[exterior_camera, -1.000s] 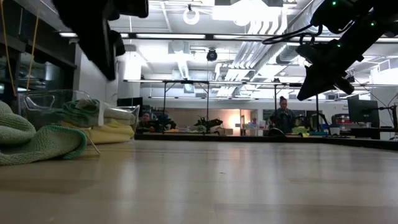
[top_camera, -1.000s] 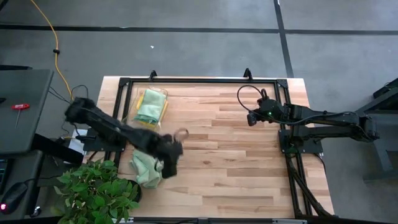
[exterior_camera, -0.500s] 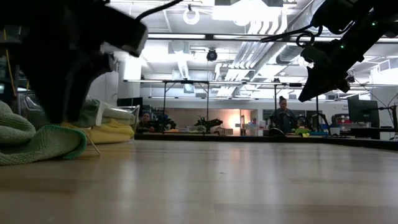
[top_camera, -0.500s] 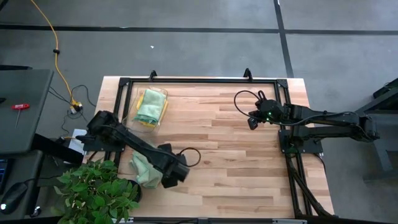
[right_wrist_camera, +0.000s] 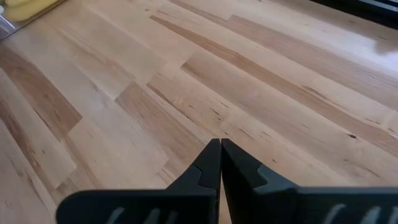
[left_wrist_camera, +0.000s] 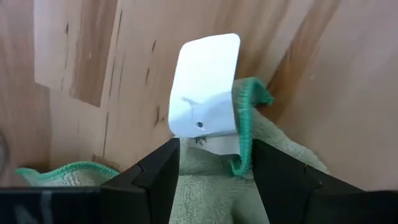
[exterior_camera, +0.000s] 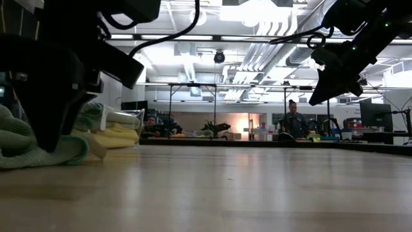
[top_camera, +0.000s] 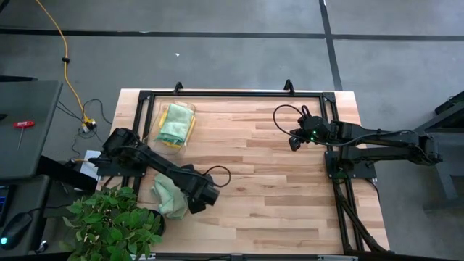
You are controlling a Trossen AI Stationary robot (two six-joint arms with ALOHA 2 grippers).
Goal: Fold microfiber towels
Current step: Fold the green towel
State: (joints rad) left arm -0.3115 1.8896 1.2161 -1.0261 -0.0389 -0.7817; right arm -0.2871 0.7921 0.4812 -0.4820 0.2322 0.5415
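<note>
Left gripper point(top_camera: 194, 205) now lower, perhaps touching green towel point(top_camera: 167, 196)

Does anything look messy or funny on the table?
Yes. One green towel lies crumpled near the plant, with its white tag sticking out between the open left gripper fingers. The other towels sit neatly stacked.

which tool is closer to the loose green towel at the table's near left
Left. The left tool is low at the edge of the crumpled green towel, fingers open over its hem. The right tool hangs shut across the table by the right frame, far from it.
</note>
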